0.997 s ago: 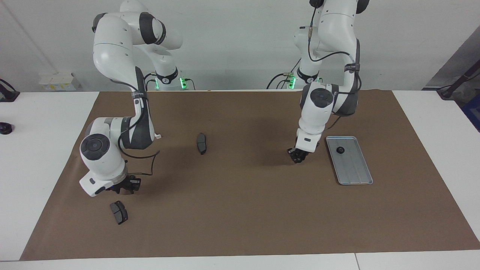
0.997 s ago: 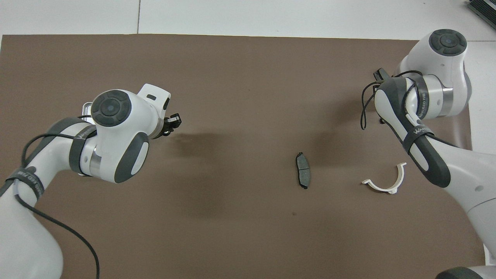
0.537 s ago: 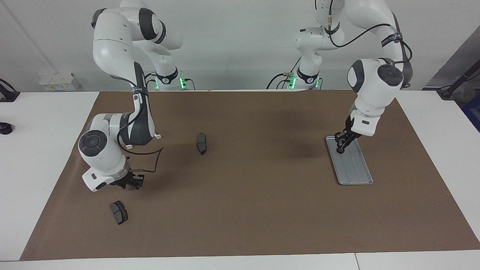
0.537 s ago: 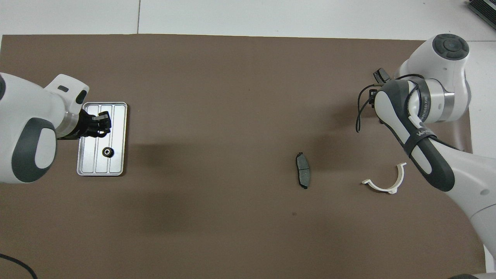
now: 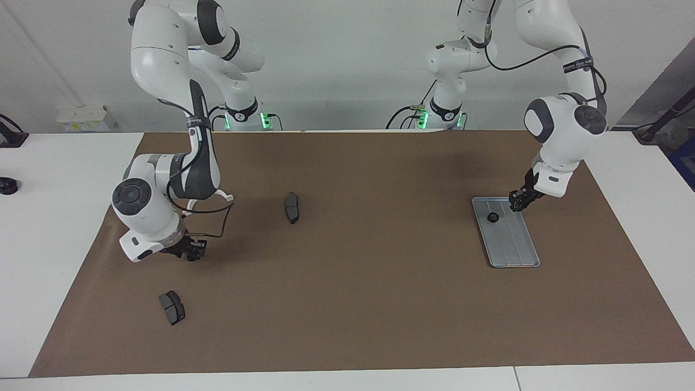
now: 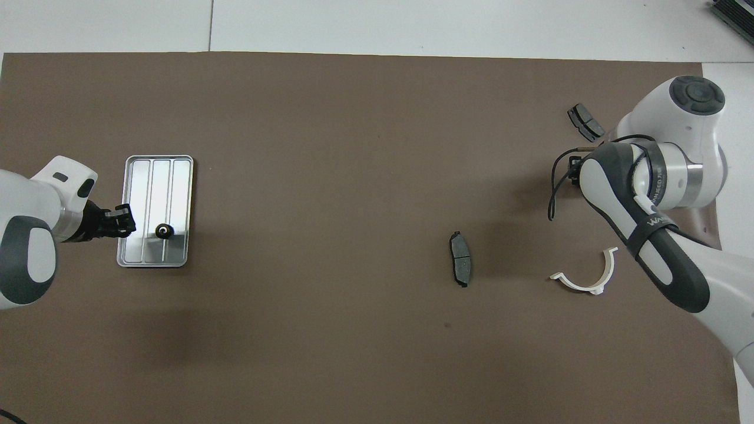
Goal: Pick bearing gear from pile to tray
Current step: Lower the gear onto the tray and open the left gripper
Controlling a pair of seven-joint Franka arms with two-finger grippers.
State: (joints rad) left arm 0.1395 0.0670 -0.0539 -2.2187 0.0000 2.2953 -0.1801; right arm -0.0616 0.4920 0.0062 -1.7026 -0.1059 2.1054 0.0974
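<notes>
A small black round gear (image 5: 493,218) lies in the tray (image 5: 513,247), close to the tray's end nearer the robots. In the overhead view it shows as a dark toothed ring with a paler centre (image 6: 164,231). The tray (image 6: 147,176) is a flat silver-grey rectangle with rounded corners, a low rim and 3 lengthwise channels — it lies on the brown mat at the left arm's end of the table (image 5: 65,206).

The left claw (image 5: 522,200) hangs low over the tray's edge beside the gear, at its end nearer the robots; from above it sits just at the rim (image 6: 118,221). Whether its fingers are parted I cannot tell, and nothing is seen in them.

The right claw (image 5: 187,251) hovers above the mat toward the right arm's end of the table; its opening cannot be told either.

1 dark grey brake pad (image 5: 292,207) lies near the middle of the mat, another (image 5: 172,307) farther from the robots than the right claw. A white half-ring bracket (image 6: 586,274) lies beside the right arm — only partly seen in the facing view.
</notes>
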